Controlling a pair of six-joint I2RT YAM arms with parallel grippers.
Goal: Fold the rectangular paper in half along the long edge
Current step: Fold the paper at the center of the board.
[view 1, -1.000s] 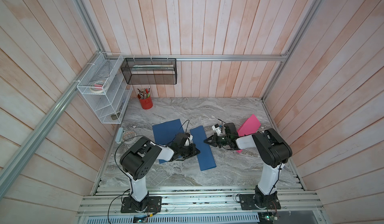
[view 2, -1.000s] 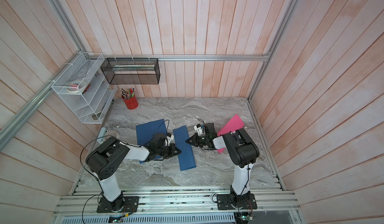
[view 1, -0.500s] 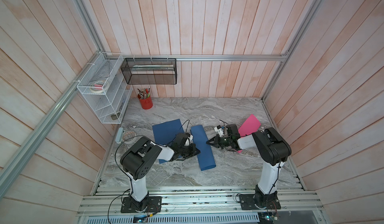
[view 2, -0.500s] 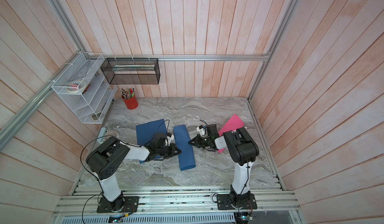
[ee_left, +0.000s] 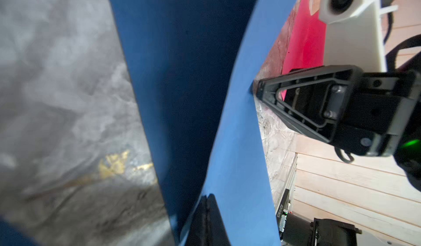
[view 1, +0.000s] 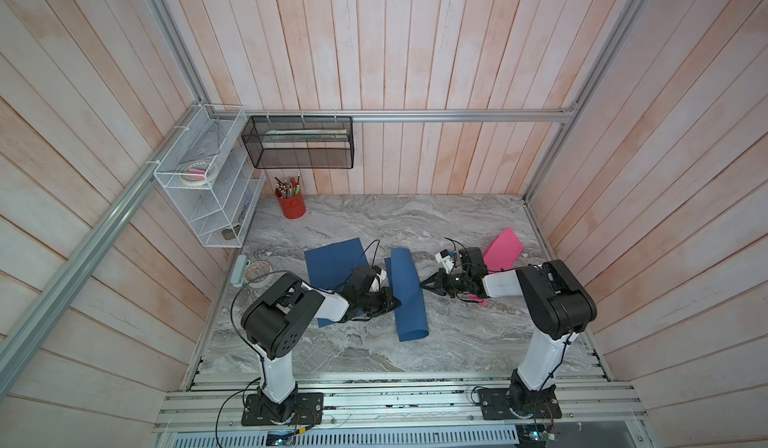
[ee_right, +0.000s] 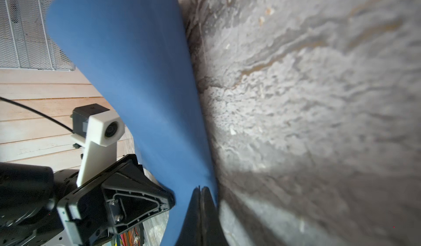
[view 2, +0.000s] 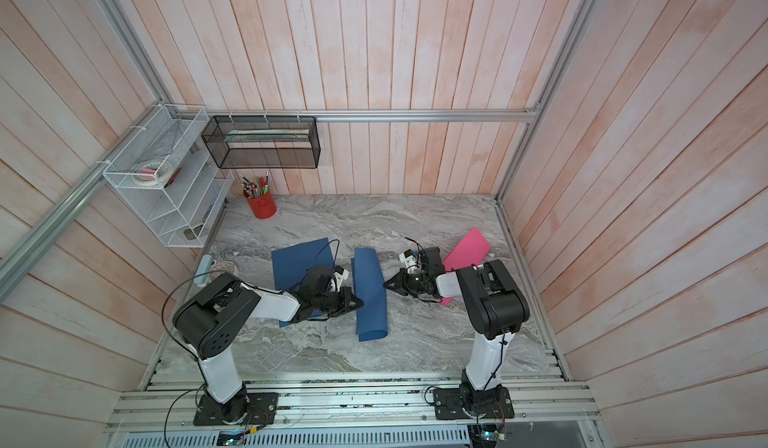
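Paper [view 1: 409, 313] lies mid-surface between the two arms, a long blue strip running near to far and doubled over on itself. Its near end sits low on the grey surface [view 1: 478, 334]. Halfway along, the left tool [view 1: 397, 302] has its jaws closed and its tip laid on the strip's left edge, where the open edges meet; whether a layer is caught between the jaws I cannot tell. Opposite it, the right tool [view 1: 423, 287], jaws also closed, touches the rounded right side. Compared with a second ago, the strip is narrower and its right side now bulges as a loop, most plainly at the near end, while the right tool's tip stands slightly further right. By my reading the halves are brought together, but the crease is not yet pressed. Further off lie a spare blue sheet [view 1: 332, 263] and a pink sheet [view 1: 503, 250].
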